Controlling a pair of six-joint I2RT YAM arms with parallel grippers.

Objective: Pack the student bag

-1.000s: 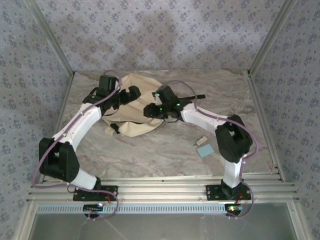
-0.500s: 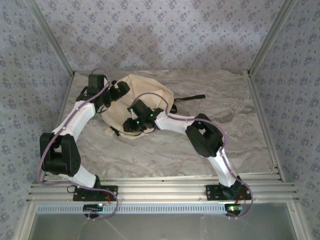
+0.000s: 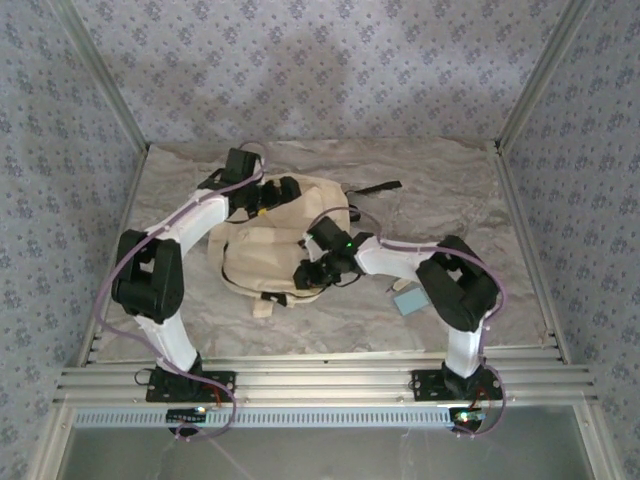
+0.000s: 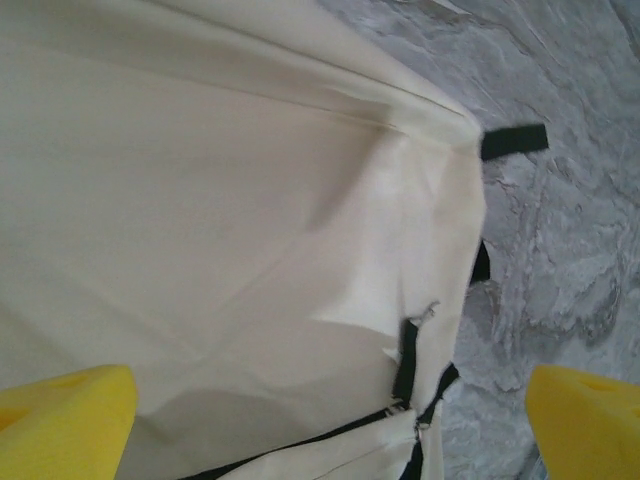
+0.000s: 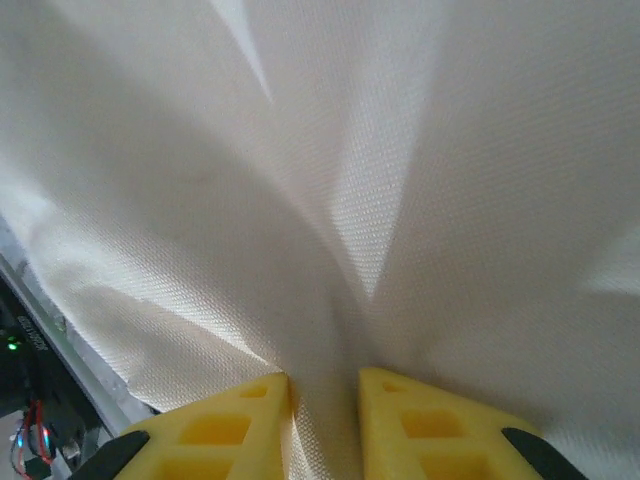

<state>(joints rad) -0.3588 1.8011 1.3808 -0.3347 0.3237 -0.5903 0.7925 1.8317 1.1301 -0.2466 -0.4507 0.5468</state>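
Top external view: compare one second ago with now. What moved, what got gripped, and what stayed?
The right gripper moved toward the near edge and closed on a fold of the cream fabric backpack, which spread nearer too. The left gripper shifted slightly right, jaws wide open as before. The small light-blue flat piece stayed put.

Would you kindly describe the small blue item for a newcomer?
On the marble-patterned table, find the cream backpack in the middle. Right of it, beside the right arm's dark elbow, lies a flat light-blue square, the sole blue thing among cream and grey.
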